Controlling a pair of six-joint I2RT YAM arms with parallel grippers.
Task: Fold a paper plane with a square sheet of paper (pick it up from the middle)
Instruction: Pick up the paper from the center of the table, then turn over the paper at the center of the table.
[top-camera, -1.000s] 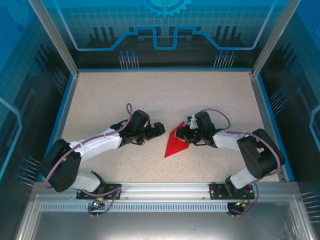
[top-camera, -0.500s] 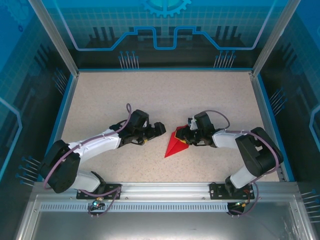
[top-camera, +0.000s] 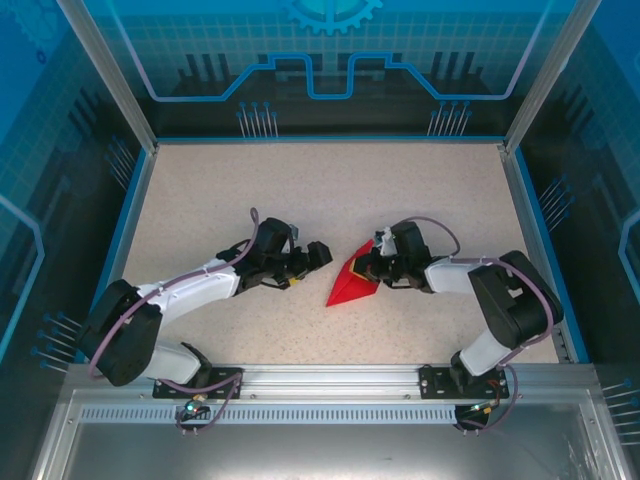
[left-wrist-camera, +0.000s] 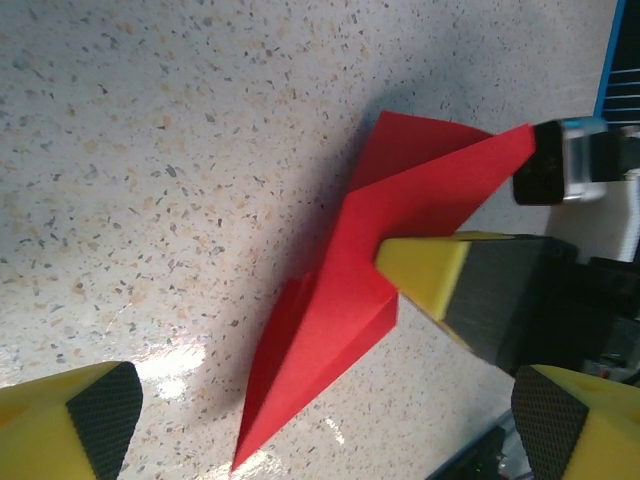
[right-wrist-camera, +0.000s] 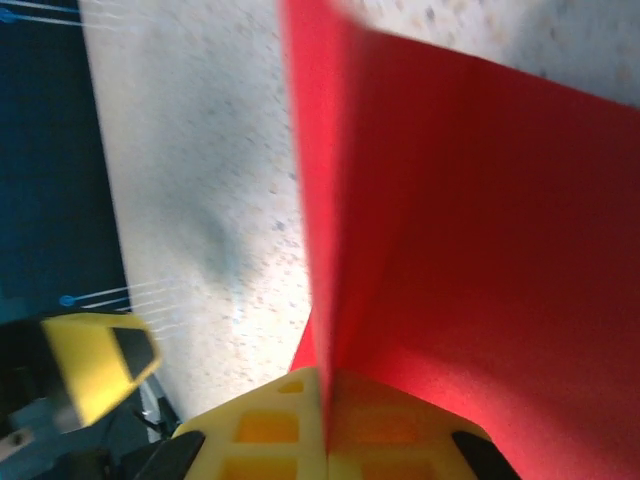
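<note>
Top external view: the speckled table (top-camera: 300, 190) is seen enclosed by blue panels (top-camera: 330, 60), with both arms reached in toward its middle. The left arm (top-camera: 190, 290) is stretched in from the near-left corner, and the right arm (top-camera: 500, 300) is bent in from the near right. Between their ends the paper plane (top-camera: 352, 283), a bright red folded dart, is found near the table's centre, its point directed toward the near edge. Its wide end is pinched by the right gripper (top-camera: 370, 265). In the right wrist view the red paper is seen clamped between yellow fingers (right-wrist-camera: 270, 430) that are pressed together on it. The left gripper (top-camera: 318, 256) is held spread wide, just beside the plane and apart from it. In the left wrist view its yellow pads (left-wrist-camera: 80, 420) are seen at either lower corner, with the plane lying beyond them.
</note>
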